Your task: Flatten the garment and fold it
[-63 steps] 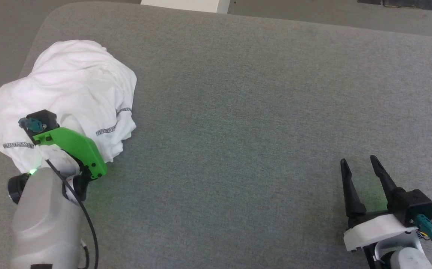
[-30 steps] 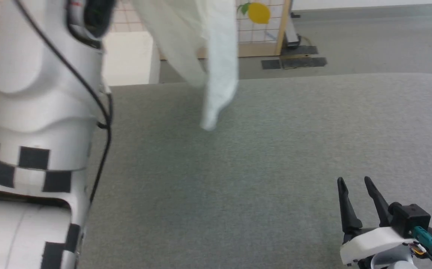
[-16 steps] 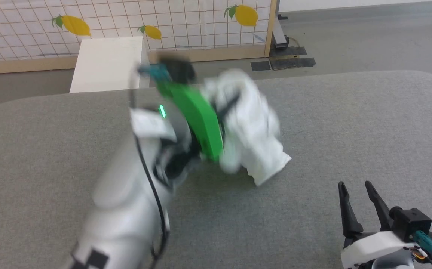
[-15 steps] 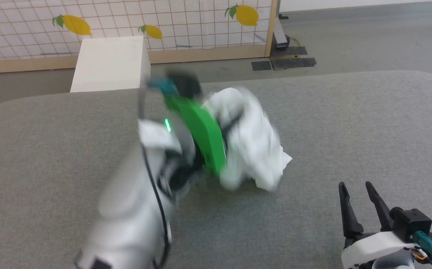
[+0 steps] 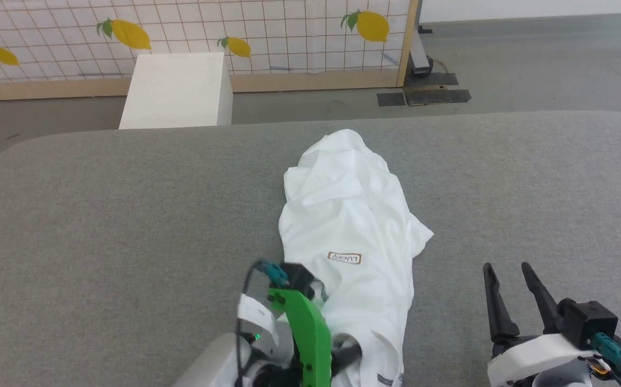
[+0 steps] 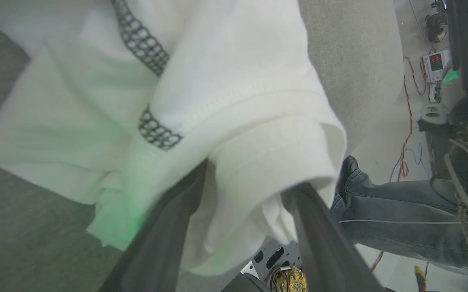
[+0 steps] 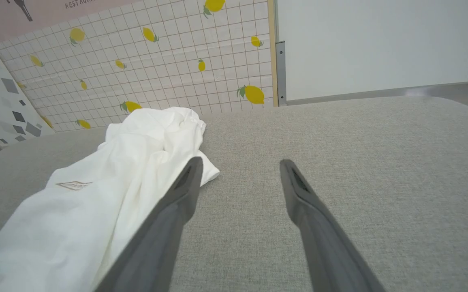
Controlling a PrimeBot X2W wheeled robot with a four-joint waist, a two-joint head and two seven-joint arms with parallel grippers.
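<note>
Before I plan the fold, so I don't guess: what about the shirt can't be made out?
Sleeves: head view, buried in the garment's own folds.
Its near edge: head view, cut by the bottom edge, partly behind the green wrist mount.

White garment (image 5: 350,226) rumpled lengthwise on grey table (image 5: 100,215), right claw (image 5: 506,266) nearby, spread apart

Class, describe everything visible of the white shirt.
The shirt is thin white fabric, crumpled in a long heap on the grey padded surface, not flattened. A small brown-outlined LUCKY patch faces up. Dark zigzag stitching runs along a seam. A hemmed fold at its near end lies between the fingers of the open left end effector.
</note>
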